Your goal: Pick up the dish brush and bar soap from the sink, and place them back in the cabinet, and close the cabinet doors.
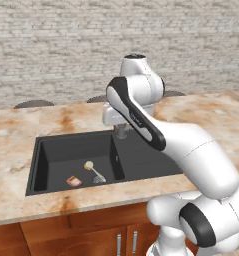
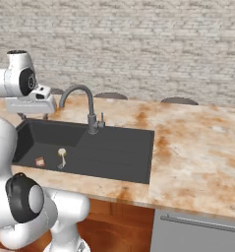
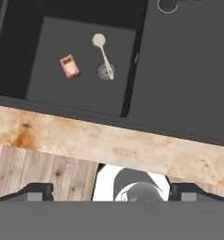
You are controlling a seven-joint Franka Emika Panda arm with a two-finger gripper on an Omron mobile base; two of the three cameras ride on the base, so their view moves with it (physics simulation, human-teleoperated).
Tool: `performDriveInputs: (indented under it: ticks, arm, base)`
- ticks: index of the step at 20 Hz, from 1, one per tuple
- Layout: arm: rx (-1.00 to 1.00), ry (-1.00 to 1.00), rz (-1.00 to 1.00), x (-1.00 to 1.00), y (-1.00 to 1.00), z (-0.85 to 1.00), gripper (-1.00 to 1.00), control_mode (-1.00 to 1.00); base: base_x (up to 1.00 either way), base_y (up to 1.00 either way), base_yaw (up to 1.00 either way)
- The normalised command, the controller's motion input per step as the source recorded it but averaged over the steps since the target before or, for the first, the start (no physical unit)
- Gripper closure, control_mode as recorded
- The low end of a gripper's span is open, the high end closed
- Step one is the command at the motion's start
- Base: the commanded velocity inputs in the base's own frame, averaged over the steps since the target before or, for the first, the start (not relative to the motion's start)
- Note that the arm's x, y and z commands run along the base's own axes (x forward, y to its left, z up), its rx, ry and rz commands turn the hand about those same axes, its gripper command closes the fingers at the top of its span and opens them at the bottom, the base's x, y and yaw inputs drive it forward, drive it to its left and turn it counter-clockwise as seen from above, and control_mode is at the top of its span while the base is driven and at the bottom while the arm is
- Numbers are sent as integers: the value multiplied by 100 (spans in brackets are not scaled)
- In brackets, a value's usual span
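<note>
A: Hand view first: the gripper point(image 3: 111, 193) hangs high above the sink point(image 3: 80, 105), jaws spread wide with nothing between them. Its two dark fingertips point(image 3: 36, 191) sit at the bottom edge, well apart from each other.

B: And where are the pieces, measured from the sink's drain?

A: The dish brush point(image 3: 104, 55) lies flat on the basin floor, its greyish end over the drain and its round cream head pointing away toward the back wall of the basin. The bar soap point(image 3: 70, 66) lies flat too, near the drain on the side away from the drainboard, apart from the brush.

B: The left base view agrees: the brush point(image 1: 93, 171) and soap point(image 1: 74, 181) lie around the middle of the basin floor, with the gripper point(image 1: 120, 116) high above the front rim, well short of the faucet point(image 2: 84, 106).

A: So I judge the step in hand is the descent to the first pick. I'd take the brush across its thin handle, jaws turned square to the handle, and come straight down midway along it.

B: Go low enough, I'd say; a slim handle on a flat floor slips out of a shallow pinch. Keep clear of the soap and the wall toward the drainboard.
</note>
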Motion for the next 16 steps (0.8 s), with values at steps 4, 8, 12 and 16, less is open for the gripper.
performDriveInputs:
  ticks: [4, 8, 12, 16]
  arm:
    - [-6, 0, 7, 0, 52, -40, -100, -100]
    - [-4, 0, 4, 0, 54, -46, -100, -100]
    - [0, 0, 0, 6, 43, -39, -100, -100]
    - [0, 0, 0, 16, 29, -40, -100, -100]
  base:
    - [0, 0, 0]
    - [0, 0, 0]
    - [0, 0, 0]
    - [0, 0, 0]
